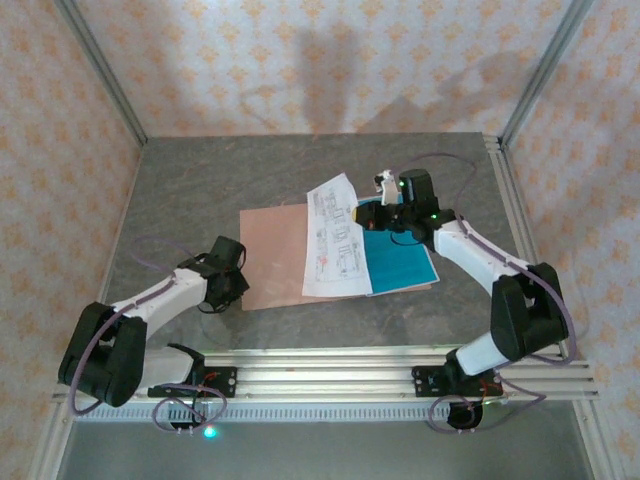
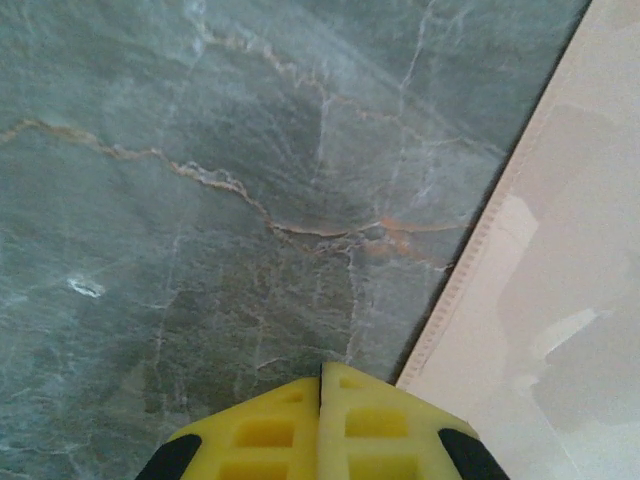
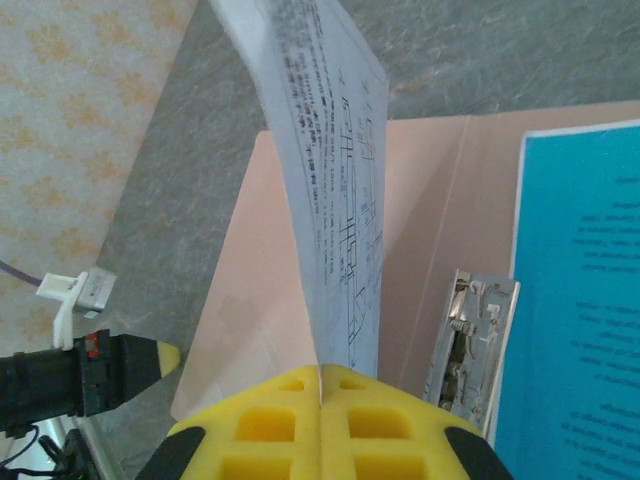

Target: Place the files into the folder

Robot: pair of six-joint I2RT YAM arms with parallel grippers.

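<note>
**Surface and room.** I see a grey-green, marble-veined table [image 1: 200, 190]. It is enclosed by peach-patterned walls [image 1: 300, 60] and metal corner posts [image 1: 100, 70], with an aluminium rail [image 1: 330, 375] along the near edge above the arm bases.

**Folder.** The folder [image 1: 275, 250] lies open and flat near the table's middle, its two salmon panels side by side. The teal sheet [image 1: 400, 260] rests on the right-hand panel. The right wrist view shows faint print on it [image 3: 580, 300] and a metal clip [image 3: 470, 340] at its near left edge.

**Right gripper.** The right gripper [image 1: 372, 212] sits at the far edge of the folder, its yellow fingers pressed together [image 3: 321, 372] on the white sheet [image 3: 330, 170]. The paper's edge enters the seam between them and rises on edge above the left panel [image 3: 260, 280]. From above, the white sheet [image 1: 335, 240] slants across the spine and overlaps the teal sheet's left margin.

**Left gripper.** The left gripper [image 1: 228, 288] is low over bare table just beside the folder's left edge. Its jaws are fully closed with nothing between them [image 2: 321, 368], and the folder's edge [image 2: 560, 300] runs diagonally past on the right.

**Edges and free room.** Bare tabletop extends left of and beyond the folder. A narrower strip separates its near edge from the rail.
</note>
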